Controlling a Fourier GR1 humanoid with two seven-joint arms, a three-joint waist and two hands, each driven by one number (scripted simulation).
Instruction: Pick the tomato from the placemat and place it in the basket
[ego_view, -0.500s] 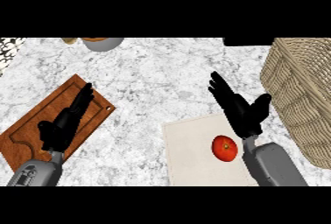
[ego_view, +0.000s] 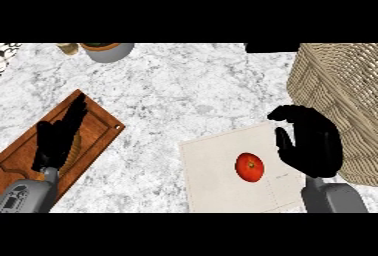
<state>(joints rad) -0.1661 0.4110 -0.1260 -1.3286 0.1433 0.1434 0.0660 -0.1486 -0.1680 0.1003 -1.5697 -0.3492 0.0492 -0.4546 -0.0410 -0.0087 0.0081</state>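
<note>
A red tomato lies on a pale square placemat at the counter's near right. My right hand hovers just right of the tomato with its palm turned toward it. The fingers are bent over at the tips and the thumb stands apart, and nothing is in its grasp. A small gap separates the hand from the tomato. A woven wicker basket stands along the right edge, behind and beside that hand. My left hand rests open, fingers straight, over a wooden board at the left.
The brown wooden cutting board lies diagonally at the near left under my left hand. A grey bowl sits at the far edge, left of centre. A dark object shows at the far right edge. Marble counter spreads between them.
My right hand has shifted right and nearer, coming down beside the tomato, and its fingers have bent from straight to curved. The left hand has shifted left over the board, and the tomato has stayed put.
</note>
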